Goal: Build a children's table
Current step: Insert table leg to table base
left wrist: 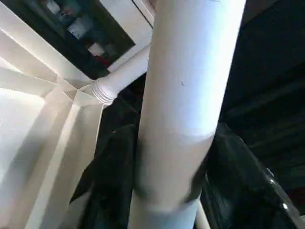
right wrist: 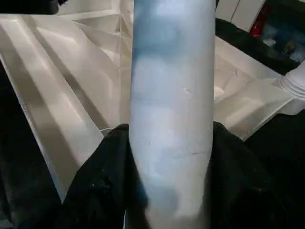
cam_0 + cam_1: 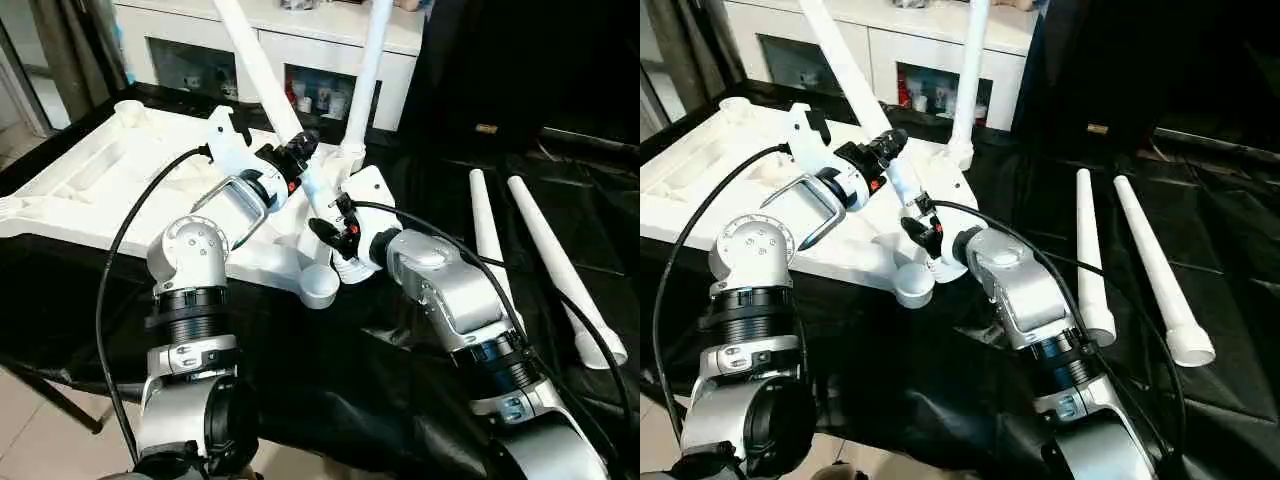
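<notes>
Both pincers clamp one tilted tube leg (image 3: 262,75) of the children's table: the left gripper (image 3: 300,150) grasps it higher up, the right gripper (image 3: 335,218) lower down, near the leg's foot. In each wrist view black fingers (image 2: 102,186) press against both flanks of the white tube. The leg leans away toward 11 o'clock, its top running out past the frame's edge.

The upturned tabletop (image 3: 90,175), ribbed side up, lies on black cloth (image 3: 330,390) at 10 o'clock from the grippers. A second leg (image 3: 368,70) stands nearly upright in the corner socket just beyond the right gripper, at 12 o'clock. An empty round socket (image 3: 320,287) juts from the near corner, at 6 o'clock, just below the right gripper. Two loose legs (image 3: 545,260) lie side by side on the cloth, well apart at 3 o'clock. A white cabinet (image 3: 300,45) with glass-fronted compartments stands behind the table.

The silver forearms (image 3: 445,290) rise from the lower edge and converge on the leg, the left wrist cocked inward toward the right.
</notes>
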You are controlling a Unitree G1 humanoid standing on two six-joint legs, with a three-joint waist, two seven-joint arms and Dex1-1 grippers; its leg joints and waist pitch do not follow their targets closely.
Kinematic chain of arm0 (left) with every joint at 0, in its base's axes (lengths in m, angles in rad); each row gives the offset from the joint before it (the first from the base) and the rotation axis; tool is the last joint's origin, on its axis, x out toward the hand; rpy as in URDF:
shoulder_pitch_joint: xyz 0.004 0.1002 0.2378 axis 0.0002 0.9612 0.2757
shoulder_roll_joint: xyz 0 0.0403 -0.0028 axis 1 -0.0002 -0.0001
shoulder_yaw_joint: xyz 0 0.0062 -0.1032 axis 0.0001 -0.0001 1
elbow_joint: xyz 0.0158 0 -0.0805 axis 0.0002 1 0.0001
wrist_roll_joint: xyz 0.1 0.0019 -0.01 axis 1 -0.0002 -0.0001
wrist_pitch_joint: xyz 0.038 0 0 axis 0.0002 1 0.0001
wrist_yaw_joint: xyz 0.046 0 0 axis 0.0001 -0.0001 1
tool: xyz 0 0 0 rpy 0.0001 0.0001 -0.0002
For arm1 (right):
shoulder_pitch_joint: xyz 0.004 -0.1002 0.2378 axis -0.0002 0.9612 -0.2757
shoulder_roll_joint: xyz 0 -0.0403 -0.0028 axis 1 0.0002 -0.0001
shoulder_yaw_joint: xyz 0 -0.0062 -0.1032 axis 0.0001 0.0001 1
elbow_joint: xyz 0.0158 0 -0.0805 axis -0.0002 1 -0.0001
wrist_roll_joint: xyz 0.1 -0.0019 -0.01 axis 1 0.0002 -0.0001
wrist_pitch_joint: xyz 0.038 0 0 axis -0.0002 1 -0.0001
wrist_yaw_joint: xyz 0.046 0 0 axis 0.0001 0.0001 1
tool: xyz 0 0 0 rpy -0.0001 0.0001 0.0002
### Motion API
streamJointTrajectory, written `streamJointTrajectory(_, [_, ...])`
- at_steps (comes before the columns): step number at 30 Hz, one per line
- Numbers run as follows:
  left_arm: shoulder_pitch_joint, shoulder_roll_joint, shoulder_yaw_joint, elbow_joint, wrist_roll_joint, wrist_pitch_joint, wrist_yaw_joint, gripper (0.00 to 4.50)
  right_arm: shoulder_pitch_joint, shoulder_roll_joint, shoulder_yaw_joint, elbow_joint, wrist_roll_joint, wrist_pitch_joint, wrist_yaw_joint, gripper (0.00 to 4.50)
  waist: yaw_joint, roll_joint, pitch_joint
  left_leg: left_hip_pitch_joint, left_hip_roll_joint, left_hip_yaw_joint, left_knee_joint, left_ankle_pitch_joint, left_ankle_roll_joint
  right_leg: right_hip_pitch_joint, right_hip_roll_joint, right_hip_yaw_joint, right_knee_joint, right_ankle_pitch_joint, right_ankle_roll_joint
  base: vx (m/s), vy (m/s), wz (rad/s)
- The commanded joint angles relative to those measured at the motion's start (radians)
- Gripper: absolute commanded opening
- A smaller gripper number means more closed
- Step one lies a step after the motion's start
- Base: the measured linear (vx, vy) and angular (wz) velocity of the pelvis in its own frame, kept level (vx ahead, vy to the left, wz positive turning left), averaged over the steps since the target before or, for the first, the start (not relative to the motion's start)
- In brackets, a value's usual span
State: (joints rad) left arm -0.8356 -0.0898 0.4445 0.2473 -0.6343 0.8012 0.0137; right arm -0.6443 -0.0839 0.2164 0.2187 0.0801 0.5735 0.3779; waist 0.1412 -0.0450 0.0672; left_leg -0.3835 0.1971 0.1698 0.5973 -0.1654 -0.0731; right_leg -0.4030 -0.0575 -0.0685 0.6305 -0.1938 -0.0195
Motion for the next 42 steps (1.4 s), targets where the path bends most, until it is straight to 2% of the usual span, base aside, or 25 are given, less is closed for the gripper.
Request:
streamJointTrajectory(1, [-0.014,-0.006,-0.032,0.003,-0.012,-0.005,-0.012,1.93,-0.013,-0.002,0.016,-0.012,-0.008,-0.046,0.000,1.86,-0.003,-0.003,-0.081,0.018,0.027,-0.008,-0.061,-0.108,-0.024,0.062,-0.080,0.053,-0.066,-0.054,-0.113,0.000,0.000,0.00])
streamJointTrajectory(3, [-0.011,0.007,-0.048,-0.002,0.002,-0.011,-0.026,1.90,-0.011,0.009,-0.008,-0.017,0.033,-0.043,0.029,2.42,-0.003,-0.002,-0.081,0.018,0.027,-0.009,-0.062,-0.106,-0.021,0.061,-0.080,0.053,-0.065,-0.049,-0.114,0.000,0.000,0.00])
streamJointTrajectory(4, [-0.001,0.044,-0.097,-0.015,0.037,-0.020,-0.076,1.89,-0.012,0.022,-0.052,-0.030,0.089,-0.031,0.063,2.56,-0.003,-0.002,-0.081,0.018,0.028,-0.009,-0.062,-0.105,-0.021,0.061,-0.080,0.053,-0.064,-0.045,-0.115,0.000,0.000,0.00])
streamJointTrajectory(6, [0.011,0.085,-0.150,-0.030,0.067,-0.023,-0.136,1.86,-0.016,0.025,-0.092,-0.045,0.144,-0.007,0.100,2.64,-0.003,-0.004,-0.081,0.019,0.029,-0.009,-0.063,-0.107,-0.007,0.059,-0.080,0.053,-0.064,-0.046,-0.109,0.000,0.000,0.00])
streamJointTrajectory(7, [0.023,0.126,-0.192,-0.051,0.074,-0.010,-0.201,1.85,-0.023,0.003,-0.113,-0.059,0.182,0.021,0.152,2.76,-0.002,-0.001,-0.082,0.020,0.030,-0.011,-0.063,-0.097,-0.003,0.060,-0.080,0.052,-0.061,-0.034,-0.113,0.000,0.000,0.00])
streamJointTrajectory(9, [0.034,0.176,-0.223,-0.085,0.053,0.021,-0.287,1.83,-0.028,-0.051,-0.130,-0.080,0.243,0.067,0.262,2.96,-0.001,0.002,-0.082,0.020,0.032,-0.010,-0.062,-0.085,-0.003,0.061,-0.078,0.052,-0.056,-0.009,-0.123,0.000,0.000,0.00])
streamJointTrajectory(10, [0.038,0.215,-0.234,-0.112,0.022,0.048,-0.355,1.83,-0.028,-0.099,-0.148,-0.091,0.296,0.111,0.348,2.98,0.000,0.001,-0.082,0.022,0.031,-0.008,-0.060,-0.086,-0.003,0.060,-0.077,0.052,-0.057,-0.002,-0.127,0.000,0.000,0.00])
streamJointTrajectory(11, [0.038,0.226,-0.236,-0.119,0.014,0.054,-0.373,1.83,-0.028,-0.113,-0.152,-0.093,0.312,0.125,0.373,2.98,0.003,0.001,-0.082,0.020,0.030,-0.009,-0.060,-0.081,-0.002,0.065,-0.079,0.052,-0.054,0.005,-0.138,0.000,0.000,0.00])
streamJointTrajectory(12, [0.039,0.239,-0.239,-0.126,0.004,0.059,-0.394,1.83,-0.026,-0.131,-0.154,-0.097,0.329,0.139,0.404,2.98,0.001,0.002,-0.081,0.020,0.030,-0.006,-0.059,-0.082,-0.002,0.061,-0.078,0.053,-0.056,0.004,-0.146,0.000,0.000,0.00])
streamJointTrajectory(14, [0.040,0.251,-0.241,-0.133,-0.008,0.062,-0.417,1.82,-0.022,-0.151,-0.154,-0.103,0.343,0.152,0.436,2.98,0.002,0.001,-0.081,0.019,0.030,-0.007,-0.059,-0.089,-0.006,0.063,-0.081,0.052,-0.057,-0.015,-0.158,0.000,0.000,0.00])
streamJointTrajectory(15, [0.040,0.272,-0.244,-0.147,-0.028,0.073,-0.453,1.82,-0.019,-0.183,-0.157,-0.108,0.368,0.184,0.486,2.98,0.001,-0.001,-0.081,0.018,0.029,-0.006,-0.059,-0.096,-0.010,0.065,-0.081,0.051,-0.059,-0.031,-0.164,0.000,0.000,0.00])
streamJointTrajectory(17, [0.036,0.281,-0.236,-0.163,-0.061,0.088,-0.484,1.82,-0.014,-0.211,-0.144,-0.110,0.372,0.196,0.520,2.98,0.001,-0.001,-0.080,0.018,0.030,-0.006,-0.059,-0.098,-0.012,0.064,-0.081,0.051,-0.058,-0.042,-0.171,0.000,0.000,0.00])
streamJointTrajectory(20, [0.026,0.273,-0.203,-0.204,-0.154,0.127,-0.539,1.82,-0.003,-0.257,-0.104,-0.111,0.378,0.226,0.569,2.98,0.003,-0.004,-0.080,0.017,0.029,-0.005,-0.057,-0.100,-0.019,0.065,-0.083,0.051,-0.061,-0.068,-0.181,0.000,0.000,0.00])
streamJointTrajectory(23, [0.024,0.261,-0.190,-0.222,-0.188,0.141,-0.553,1.82,0.001,-0.266,-0.086,-0.111,0.374,0.238,0.578,2.98,0.003,-0.005,-0.081,0.016,0.029,-0.005,-0.056,-0.101,-0.016,0.063,-0.082,0.051,-0.062,-0.076,-0.182,0.000,0.000,0.00])
streamJointTrajectory(24, [0.024,0.258,-0.187,-0.225,-0.196,0.144,-0.554,1.82,0.002,-0.267,-0.083,-0.111,0.373,0.241,0.579,2.71,0.002,-0.006,-0.080,0.016,0.029,-0.005,-0.056,-0.101,-0.015,0.063,-0.081,0.051,-0.062,-0.081,-0.181,0.000,0.000,0.00])
streamJointTrajectory(32, [0.039,0.275,-0.195,-0.232,-0.220,0.155,-0.566,1.82,-0.011,-0.256,-0.084,-0.085,0.367,0.264,0.556,2.02,0.003,-0.006,-0.082,0.017,0.029,-0.006,-0.057,-0.093,-0.019,0.061,-0.080,0.050,-0.062,-0.085,-0.160,0.000,0.000,0.00])
streamJointTrajectory(33, [0.041,0.276,-0.194,-0.231,-0.216,0.154,-0.560,1.82,-0.011,-0.254,-0.086,-0.085,0.367,0.263,0.549,1.99,0.003,-0.006,-0.082,0.017,0.029,-0.006,-0.057,-0.092,-0.019,0.062,-0.080,0.051,-0.062,-0.083,-0.160,0.000,0.000,0.00])
streamJointTrajectory(35, [0.038,0.269,-0.188,-0.215,-0.201,0.152,-0.522,2.38,-0.011,-0.247,-0.087,-0.086,0.363,0.257,0.532,1.97,0.004,-0.005,-0.082,0.018,0.030,-0.006,-0.057,-0.092,-0.022,0.061,-0.080,0.050,-0.062,-0.081,-0.162,0.000,0.000,0.00])
streamJointTrajectory(37, [0.022,0.248,-0.175,-0.155,-0.146,0.145,-0.411,2.54,-0.009,-0.219,-0.084,-0.085,0.337,0.234,0.476,1.97,0.002,-0.004,-0.081,0.016,0.030,-0.006,-0.057,-0.097,-0.029,0.061,-0.080,0.051,-0.062,-0.079,-0.164,0.000,0.000,0.00])
streamJointTrajectory(38, [0.024,0.244,-0.184,-0.147,-0.120,0.136,-0.389,2.61,-0.008,-0.207,-0.083,-0.086,0.327,0.226,0.455,1.96,0.002,-0.003,-0.081,0.017,0.030,-0.007,-0.058,-0.098,-0.034,0.058,-0.079,0.050,-0.063,-0.083,-0.161,0.000,0.000,0.00])
streamJointTrajectory(39, [0.025,0.244,-0.189,-0.146,-0.111,0.131,-0.386,2.74,-0.008,-0.202,-0.083,-0.086,0.324,0.224,0.448,1.96,0.000,-0.006,-0.081,0.017,0.028,-0.007,-0.059,-0.108,-0.038,0.061,-0.079,0.050,-0.066,-0.102,-0.150,0.000,0.000,0.00])
streamJointTrajectory(42, [0.043,0.229,-0.253,-0.147,-0.005,0.087,-0.309,3.00,-0.008,-0.167,-0.074,-0.087,0.294,0.199,0.391,1.96,0.000,-0.005,-0.082,0.018,0.032,-0.010,-0.063,-0.110,-0.045,0.061,-0.080,0.050,-0.067,-0.112,-0.125,0.000,0.000,0.00])
